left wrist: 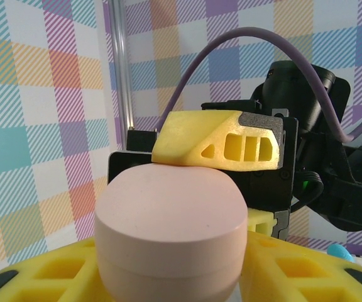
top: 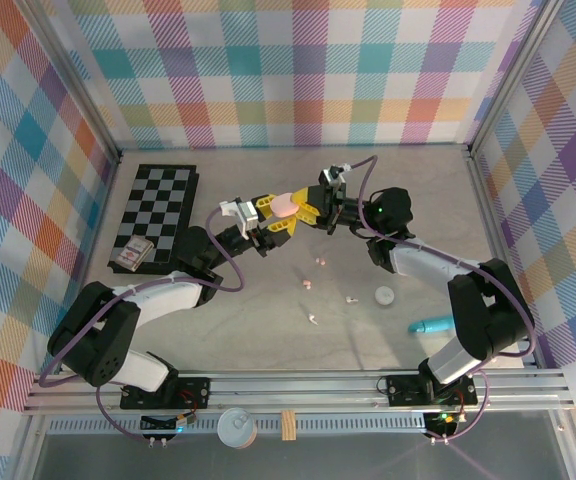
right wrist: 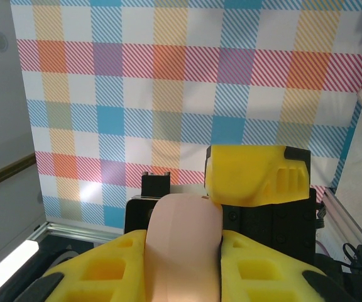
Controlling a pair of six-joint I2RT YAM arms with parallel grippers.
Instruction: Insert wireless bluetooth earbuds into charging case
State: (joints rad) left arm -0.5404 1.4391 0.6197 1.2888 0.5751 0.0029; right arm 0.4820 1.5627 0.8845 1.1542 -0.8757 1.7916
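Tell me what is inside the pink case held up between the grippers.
Nothing inside shows. The pink case looks shut, with just a seam running round its shell, so its lid hides whether any earbud sits within. Small earbuds lie loose on the table.

A robotics lab test cell: aluminium frame (top: 298,383) and plaid walls (top: 298,70) enclosing a grey table (top: 248,340).

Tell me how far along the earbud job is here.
Nothing is seated yet. In hand: the pink case, its lid looking shut, is held in the air between the left gripper and the right gripper. Left to do: open it, then pick up the earbuds lying loose on the table.
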